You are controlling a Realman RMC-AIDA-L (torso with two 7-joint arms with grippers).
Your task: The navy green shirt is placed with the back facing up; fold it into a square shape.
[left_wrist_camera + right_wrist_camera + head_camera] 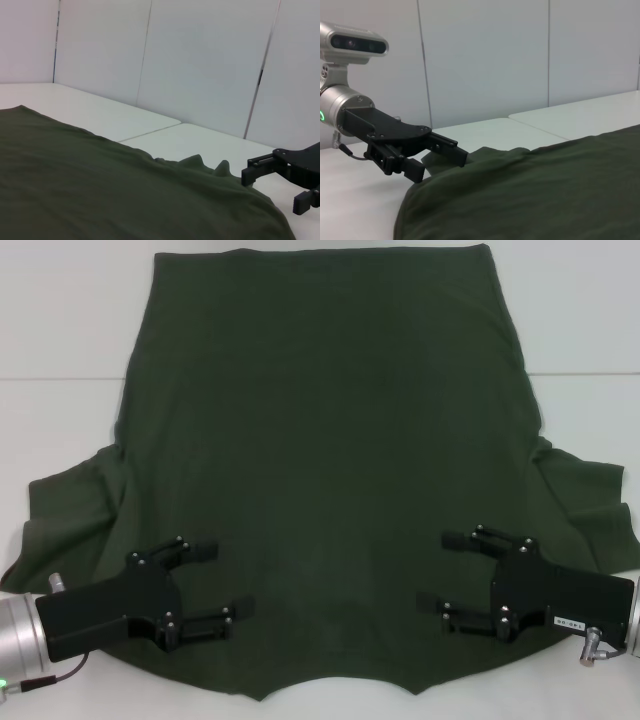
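Note:
The navy green shirt [320, 480] lies spread flat on the white table [60, 330], its wide hem at the far side and its neck edge near me. Both sleeves spread out to the sides with some wrinkles. My left gripper [228, 580] is over the near left shoulder area, open, with its fingers pointing inward across the cloth. My right gripper [437, 570] mirrors it over the near right shoulder area, also open. The right wrist view shows the shirt [535, 195] and the left gripper [434, 160] at its edge. The left wrist view shows the shirt [100, 190] and the right gripper [280, 175].
A seam [60, 378] runs across the white table behind the shirt's middle. White wall panels [200, 60] stand beyond the table. Bare tabletop shows to the left and right of the shirt's far half.

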